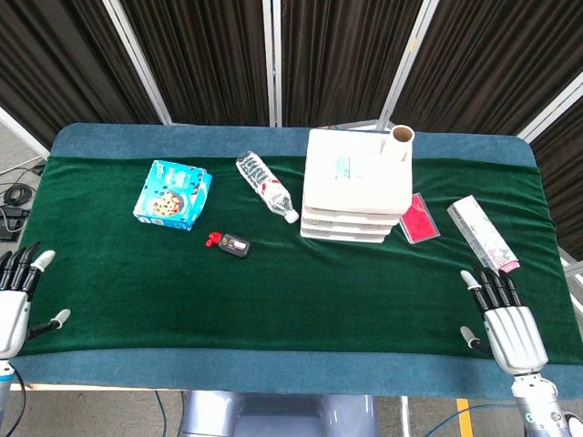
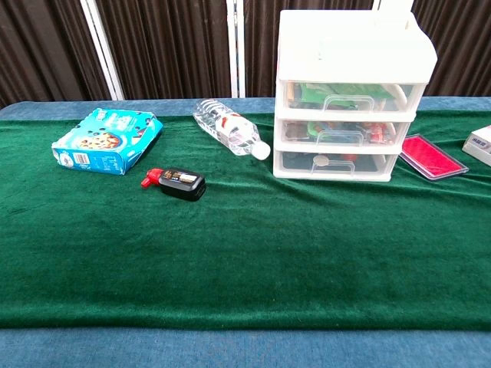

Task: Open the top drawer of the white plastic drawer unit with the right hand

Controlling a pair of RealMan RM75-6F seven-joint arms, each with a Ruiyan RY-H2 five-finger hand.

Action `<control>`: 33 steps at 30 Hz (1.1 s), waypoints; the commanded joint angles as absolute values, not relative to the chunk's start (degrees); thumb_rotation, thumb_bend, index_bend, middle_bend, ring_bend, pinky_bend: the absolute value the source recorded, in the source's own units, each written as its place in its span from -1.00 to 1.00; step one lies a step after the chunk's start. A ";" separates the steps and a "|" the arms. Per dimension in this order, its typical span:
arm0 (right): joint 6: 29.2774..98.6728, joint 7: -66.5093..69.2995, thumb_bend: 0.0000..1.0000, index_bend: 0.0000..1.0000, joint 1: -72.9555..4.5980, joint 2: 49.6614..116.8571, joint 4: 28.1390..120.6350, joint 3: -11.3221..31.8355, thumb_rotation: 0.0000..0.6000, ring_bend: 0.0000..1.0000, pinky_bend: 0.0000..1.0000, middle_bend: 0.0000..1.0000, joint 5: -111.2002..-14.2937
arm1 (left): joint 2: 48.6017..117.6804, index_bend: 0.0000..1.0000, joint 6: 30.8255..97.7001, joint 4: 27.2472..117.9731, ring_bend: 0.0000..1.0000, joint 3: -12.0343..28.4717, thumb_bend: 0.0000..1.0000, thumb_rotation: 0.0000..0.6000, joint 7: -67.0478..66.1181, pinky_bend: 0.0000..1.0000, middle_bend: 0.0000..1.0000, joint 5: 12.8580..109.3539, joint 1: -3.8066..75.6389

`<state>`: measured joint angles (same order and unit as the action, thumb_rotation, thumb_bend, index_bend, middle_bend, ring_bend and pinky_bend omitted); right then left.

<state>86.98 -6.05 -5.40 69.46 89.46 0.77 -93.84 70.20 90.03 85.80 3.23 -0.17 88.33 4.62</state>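
I have not begun: my right hand [image 1: 510, 332] is held above the near right edge of the worktop [image 1: 301, 300], fingers spread and holding nothing, well apart from the white plastic drawer unit [image 2: 349, 96] standing at the back, right of centre. Its top drawer [image 2: 349, 96] looks closed, so I judge I must reach forward and hook its front handle [image 2: 347, 100].

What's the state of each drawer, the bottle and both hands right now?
Top drawer of the white plastic drawer unit: closed.
Middle drawer: closed.
Bottom drawer: closed.
Clear plastic water bottle: lying on its side, capped.
Left hand: empty, fingers apart.
Right hand: empty, fingers apart, clear of the unit.
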 commanded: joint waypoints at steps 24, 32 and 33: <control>85.04 -3.23 -0.74 -1.00 -6.30 69.04 90.96 0.71 1.00 -1.00 -1.00 -1.00 -93.29 | 69.84 -1.00 90.52 86.35 -1.00 3.04 -0.73 1.00 -0.25 -1.00 -1.00 88.92 4.40; 77.50 9.86 -0.71 -0.97 -10.22 68.89 97.50 3.12 1.00 -0.56 -0.54 -0.51 -87.85 | 69.89 -1.00 90.79 86.49 -1.00 3.19 -0.73 1.00 -0.09 -1.00 -1.00 88.95 4.35; 74.88 15.75 -0.68 -0.96 -11.78 69.42 100.46 4.73 1.00 -0.35 -0.40 -0.32 -85.32 | 69.89 -1.00 90.74 86.47 -1.00 3.17 -0.74 1.00 -0.05 -1.00 -1.00 88.93 4.36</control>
<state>80.40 6.10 -8.71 69.18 95.09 2.28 -89.89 69.89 90.76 86.47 3.18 -0.06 88.93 4.35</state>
